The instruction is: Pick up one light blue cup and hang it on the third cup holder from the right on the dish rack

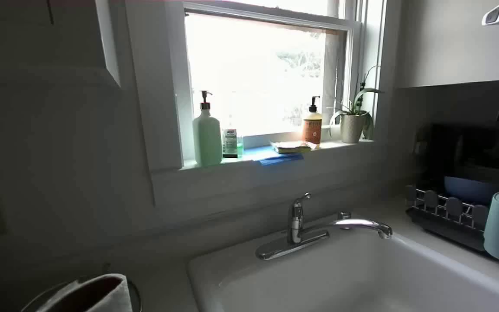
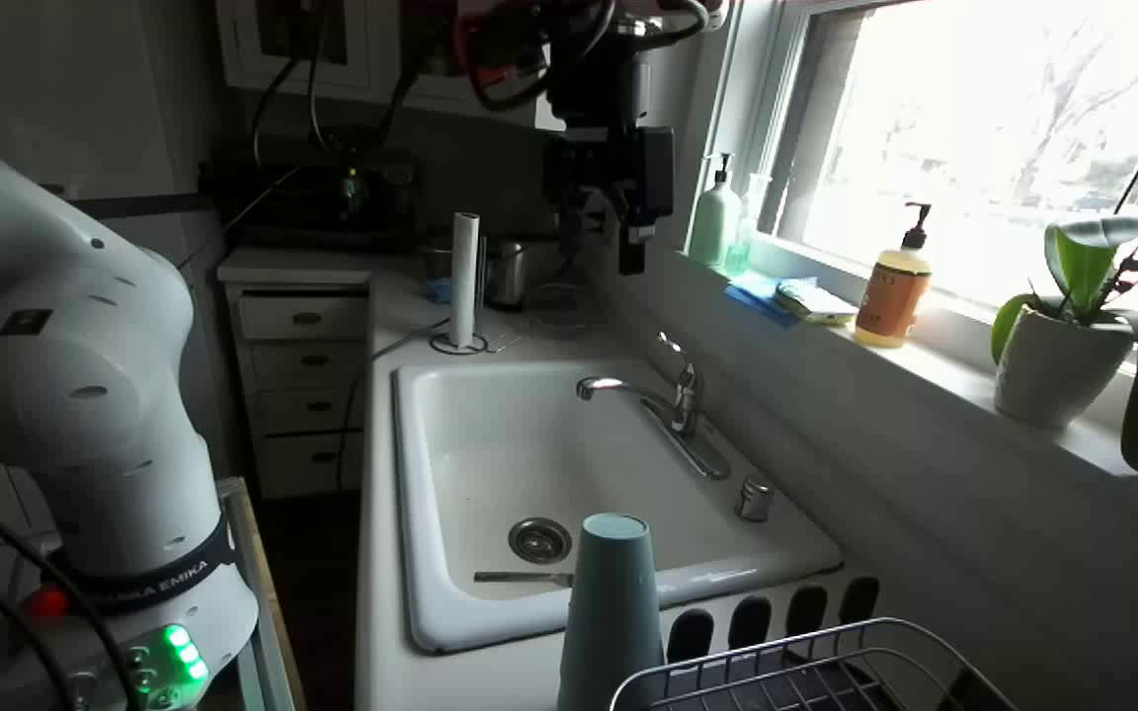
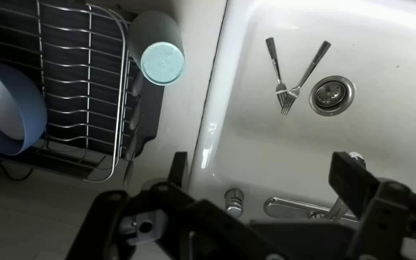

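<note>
Black fingers of the claw stand wide apart, released. Beyond, the light blue cup sits upside down at one end of the cup holders on the dish rack; farthest, two forks lie in the sink.

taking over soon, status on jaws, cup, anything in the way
Jaws open, empty. Light blue cup upside down beside the visible holders. Possible snag: dish rack rim alongside.
</note>
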You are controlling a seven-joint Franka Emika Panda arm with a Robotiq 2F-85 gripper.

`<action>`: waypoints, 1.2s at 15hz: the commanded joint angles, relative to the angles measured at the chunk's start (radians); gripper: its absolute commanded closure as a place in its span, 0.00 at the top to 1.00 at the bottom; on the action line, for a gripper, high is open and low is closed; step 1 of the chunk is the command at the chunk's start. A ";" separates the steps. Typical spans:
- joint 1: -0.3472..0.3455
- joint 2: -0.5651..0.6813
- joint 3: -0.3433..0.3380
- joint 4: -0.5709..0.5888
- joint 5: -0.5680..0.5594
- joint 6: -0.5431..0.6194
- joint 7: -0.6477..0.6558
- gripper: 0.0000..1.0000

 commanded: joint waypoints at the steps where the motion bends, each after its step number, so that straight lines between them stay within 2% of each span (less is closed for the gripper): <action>1: 0.009 0.000 -0.006 0.002 -0.004 -0.003 0.004 1.00; 5: 0.009 0.000 -0.007 0.002 -0.004 -0.003 0.004 1.00; 8: -0.008 0.070 -0.020 -0.036 0.029 0.049 0.102 1.00; 12: -0.037 0.171 -0.022 -0.124 0.057 0.176 0.274 1.00; 15: -0.065 0.239 -0.010 -0.170 0.033 0.263 0.364 1.00; 18: -0.100 0.296 -0.004 -0.172 -0.045 0.245 0.385 1.00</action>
